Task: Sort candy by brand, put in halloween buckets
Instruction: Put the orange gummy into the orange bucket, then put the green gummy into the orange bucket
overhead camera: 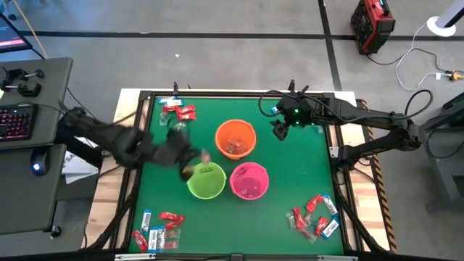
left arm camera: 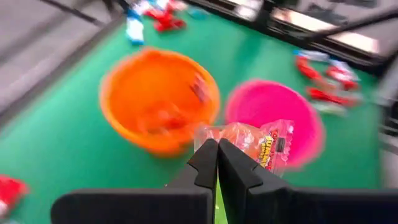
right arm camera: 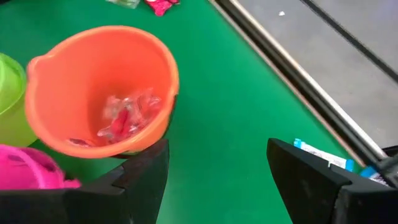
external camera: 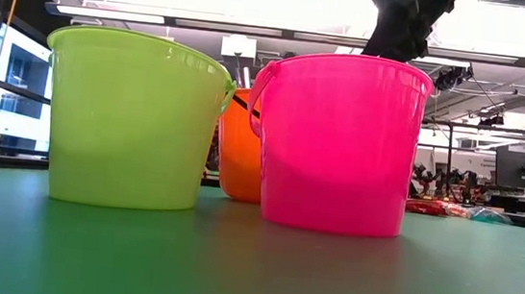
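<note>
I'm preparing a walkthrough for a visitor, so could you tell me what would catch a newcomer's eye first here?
Three bright buckets cluster mid-table: orange bucket, lime green bucket and hot pink bucket. The left end effector, shut on a clear-wrapped candy, hovers by the green one. Red and blue-and-white candy piles lie near the mat's corners, and the right end effector waits open beside the orange bucket.

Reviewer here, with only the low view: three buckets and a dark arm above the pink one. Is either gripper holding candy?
Observer: Yes. The left gripper is shut on a clear-wrapped candy, as its wrist view shows.
Reviewer: Where is it?
Observer: In the high view it hovers at the green bucket.
Reviewer: And the right gripper?
Observer: The right gripper is open and empty, beside the orange bucket.
Reviewer: Anything in that bucket?
Observer: Clear-wrapped candies lie at its bottom.
</note>
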Tool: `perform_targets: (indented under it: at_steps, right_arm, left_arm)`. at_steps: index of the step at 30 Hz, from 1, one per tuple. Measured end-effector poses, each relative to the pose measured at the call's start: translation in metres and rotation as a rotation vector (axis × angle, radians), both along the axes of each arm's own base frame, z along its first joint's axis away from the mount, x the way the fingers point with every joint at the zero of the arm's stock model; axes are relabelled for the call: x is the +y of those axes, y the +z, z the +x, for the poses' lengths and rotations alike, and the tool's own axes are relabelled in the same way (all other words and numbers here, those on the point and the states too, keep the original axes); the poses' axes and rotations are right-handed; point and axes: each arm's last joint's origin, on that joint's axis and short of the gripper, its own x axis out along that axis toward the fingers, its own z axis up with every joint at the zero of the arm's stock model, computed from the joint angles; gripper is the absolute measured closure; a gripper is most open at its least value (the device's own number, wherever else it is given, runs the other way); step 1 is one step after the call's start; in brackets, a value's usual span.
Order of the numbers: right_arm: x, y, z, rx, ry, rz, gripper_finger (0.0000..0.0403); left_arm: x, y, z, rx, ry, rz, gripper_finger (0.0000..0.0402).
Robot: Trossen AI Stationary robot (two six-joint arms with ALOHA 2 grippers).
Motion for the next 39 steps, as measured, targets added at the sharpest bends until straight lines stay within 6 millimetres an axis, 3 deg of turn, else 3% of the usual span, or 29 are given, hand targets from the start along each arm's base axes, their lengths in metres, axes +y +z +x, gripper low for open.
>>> perform_targets:
  at_steps: [5, 9, 13, 16, 18, 23, 25, 28, 32, 35, 39]
  right_arm:
    - [-0.001, 0.002, 0.001, -0.019, -0.022, -0.019, 0.0139]
    - [-0.002, 0.004, 0.004, -0.07, -0.042, -0.012, 0.0139]
    - [-0.002, 0.006, 0.006, -0.108, -0.065, 0.001, 0.0139]
    - [-0.003, 0.007, 0.006, -0.127, -0.098, 0.0, 0.0139]
    - [-0.003, 0.008, 0.007, -0.146, -0.111, 0.008, 0.0139]
    - [-0.004, 0.01, 0.008, -0.202, -0.169, 0.05, 0.0139]
    - [-0.004, 0.01, 0.008, -0.218, -0.215, 0.06, 0.0139]
    - [-0.005, 0.01, 0.007, -0.239, -0.268, 0.073, 0.0139]
    - [-0.005, 0.009, 0.007, -0.254, -0.306, 0.094, 0.0139]
    - [-0.005, 0.009, 0.007, -0.253, -0.309, 0.097, 0.0139]
    - [-0.006, 0.009, 0.006, -0.252, -0.326, 0.077, 0.0139]
  left_arm:
    - [0.05, -0.018, 0.052, 0.049, -0.044, 0.146, 0.0401]
    - [0.084, -0.048, 0.088, 0.1, 0.015, 0.182, 0.039]
    - [0.107, -0.079, 0.107, 0.164, -0.028, 0.049, 0.0352]
    - [0.111, -0.095, 0.114, 0.194, -0.102, -0.055, 0.0309]
    - [0.112, -0.097, 0.114, 0.221, -0.148, -0.03, 0.0277]
    - [0.128, -0.082, 0.09, 0.314, -0.134, 0.075, 0.0215]
    - [0.141, -0.071, 0.074, 0.313, -0.099, 0.099, 0.0201]
    - [0.166, -0.071, 0.043, 0.306, -0.006, 0.083, 0.0193]
    - [0.195, -0.102, -0.005, 0.38, 0.165, -0.046, 0.0192]
    - [0.204, -0.134, -0.036, 0.527, 0.264, -0.183, 0.0194]
    - [0.21, -0.163, -0.052, 0.649, 0.338, -0.283, 0.0194]
